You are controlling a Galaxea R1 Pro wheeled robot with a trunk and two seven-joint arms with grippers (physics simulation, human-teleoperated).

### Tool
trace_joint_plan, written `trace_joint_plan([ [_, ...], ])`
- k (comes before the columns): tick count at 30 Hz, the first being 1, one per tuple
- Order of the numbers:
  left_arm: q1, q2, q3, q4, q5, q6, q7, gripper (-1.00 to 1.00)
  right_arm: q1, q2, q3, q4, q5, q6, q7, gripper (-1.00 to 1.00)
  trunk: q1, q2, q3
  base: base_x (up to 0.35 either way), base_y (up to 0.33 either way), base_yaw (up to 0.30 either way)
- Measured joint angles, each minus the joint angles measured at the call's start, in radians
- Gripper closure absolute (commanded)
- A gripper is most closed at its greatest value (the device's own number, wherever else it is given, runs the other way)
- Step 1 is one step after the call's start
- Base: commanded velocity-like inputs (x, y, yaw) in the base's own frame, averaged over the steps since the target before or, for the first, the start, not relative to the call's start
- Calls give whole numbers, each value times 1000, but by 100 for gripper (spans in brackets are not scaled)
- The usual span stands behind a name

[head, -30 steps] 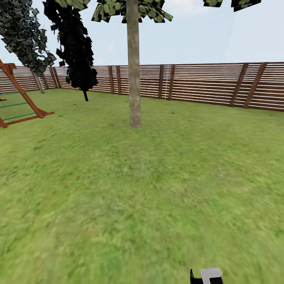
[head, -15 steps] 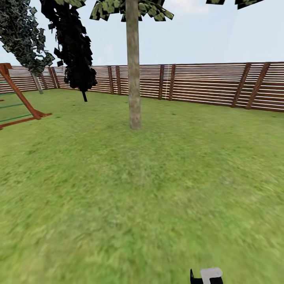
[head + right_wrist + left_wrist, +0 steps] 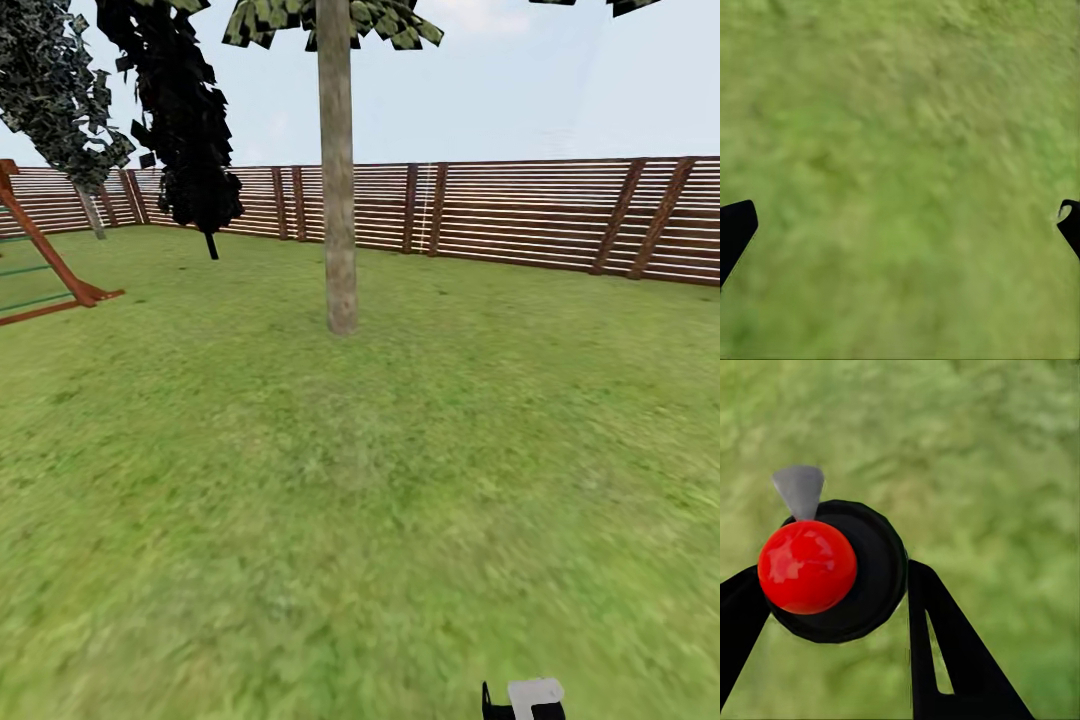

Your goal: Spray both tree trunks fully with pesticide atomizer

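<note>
Red-capped pesticide atomizer (image 3: 832, 570) (left tool (image 3: 832, 607))

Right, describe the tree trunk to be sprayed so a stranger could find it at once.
Start from the brown slatted fence across the back of the lawn. In front of it, left of centre, a thick straight tree trunk stands alone on the grass. Its mottled beige-grey bark and width set it apart from the black-leaved tree further left, whose stem is thin and dark.

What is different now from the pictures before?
Little has changed. The whole head view slid a bit, so the camera moved: the tree trunk looks slightly closer and the red frame sits nearer the left edge. The left gripper still holds the pesticide atomizer; the right gripper stays open.
</note>
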State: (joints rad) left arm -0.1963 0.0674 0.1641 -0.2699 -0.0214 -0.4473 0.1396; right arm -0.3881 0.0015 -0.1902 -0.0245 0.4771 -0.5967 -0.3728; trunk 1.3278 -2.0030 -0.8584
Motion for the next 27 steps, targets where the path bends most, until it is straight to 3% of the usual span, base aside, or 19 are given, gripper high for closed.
trace_joint_plan([
  [27, 0, -1, 0, 0, 0, 1, 0, 100, 0, -5, -1, 0, 0, 0, 1, -100, 0, 0, 0, 344, 0, 0],
])
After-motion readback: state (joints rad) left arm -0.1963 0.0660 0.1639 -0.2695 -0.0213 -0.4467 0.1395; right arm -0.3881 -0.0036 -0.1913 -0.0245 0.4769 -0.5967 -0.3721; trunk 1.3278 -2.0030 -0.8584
